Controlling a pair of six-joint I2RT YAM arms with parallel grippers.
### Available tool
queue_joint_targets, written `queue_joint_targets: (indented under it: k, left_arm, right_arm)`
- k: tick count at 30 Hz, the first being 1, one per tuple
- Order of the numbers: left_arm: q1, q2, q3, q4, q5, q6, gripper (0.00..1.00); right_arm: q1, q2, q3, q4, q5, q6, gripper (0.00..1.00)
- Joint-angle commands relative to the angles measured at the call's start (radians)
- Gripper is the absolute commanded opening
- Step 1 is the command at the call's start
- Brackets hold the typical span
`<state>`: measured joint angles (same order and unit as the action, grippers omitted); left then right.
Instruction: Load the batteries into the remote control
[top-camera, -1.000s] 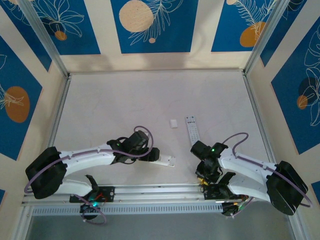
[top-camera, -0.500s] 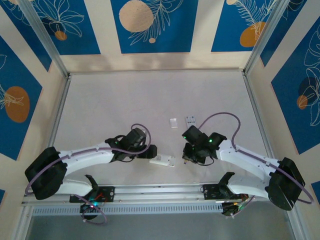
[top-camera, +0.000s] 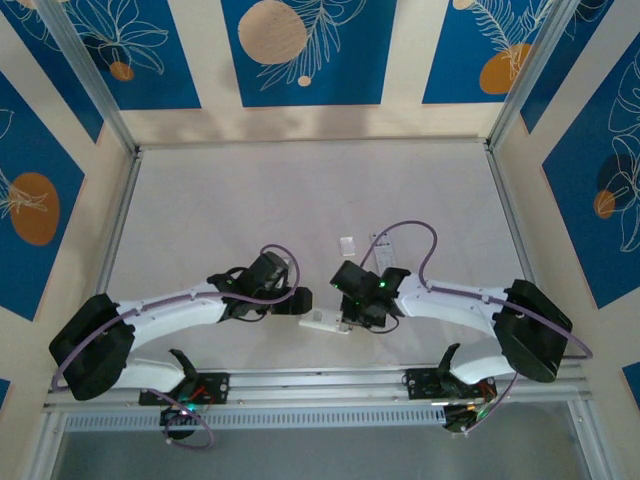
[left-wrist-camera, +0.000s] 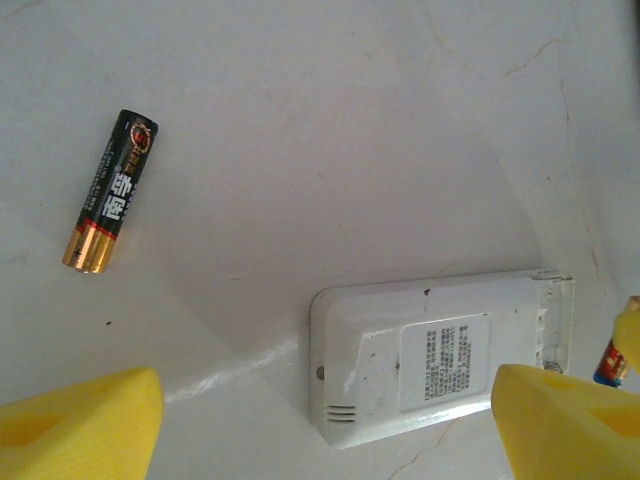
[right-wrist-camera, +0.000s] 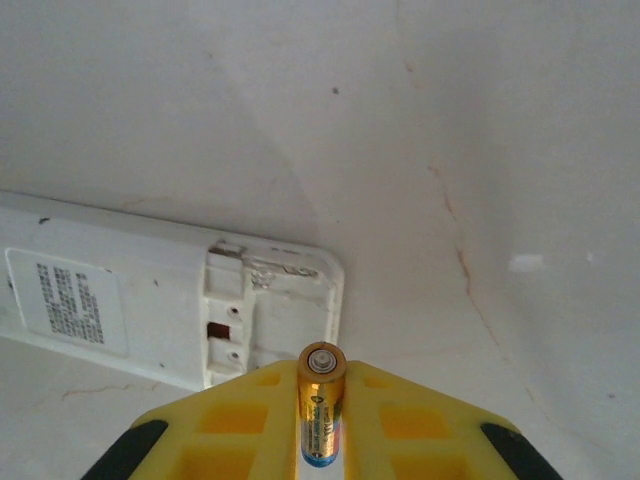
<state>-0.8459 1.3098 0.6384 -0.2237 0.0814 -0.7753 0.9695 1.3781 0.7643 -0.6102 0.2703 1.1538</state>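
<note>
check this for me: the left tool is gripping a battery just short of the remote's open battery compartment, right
Not the left: the right tool is gripping the battery just short of the remote's open battery compartment, as the right wrist view shows. The left tool is open.

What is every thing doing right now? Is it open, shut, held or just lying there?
Remote control: lying face down, battery slot open, looks empty.
Loose battery: lying flat on the table, untouched.
Right gripper: jaws shut on the held battery.
Held battery: aimed at the open slot.
Left gripper: jaws open, holding nothing.
Small white piece: lying loose on the table.
</note>
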Motion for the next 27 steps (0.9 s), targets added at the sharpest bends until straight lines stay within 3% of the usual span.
queue_joint_targets:
  k: [1,16,27]
  left_arm:
    - [0.013,-0.018,0.005,0.001,0.024,0.019,0.86]
    - [0.013,-0.02,-0.007,0.01,0.021,0.011,0.86]
    - [0.013,-0.028,-0.023,0.017,0.018,0.0,0.87]
  right_arm:
    - [0.006,0.027,0.042,0.007,0.055,0.023,0.18]
    - [0.015,0.107,0.045,0.035,0.026,0.031,0.17]
    - [0.013,0.142,0.058,-0.052,-0.03,0.09,0.17]
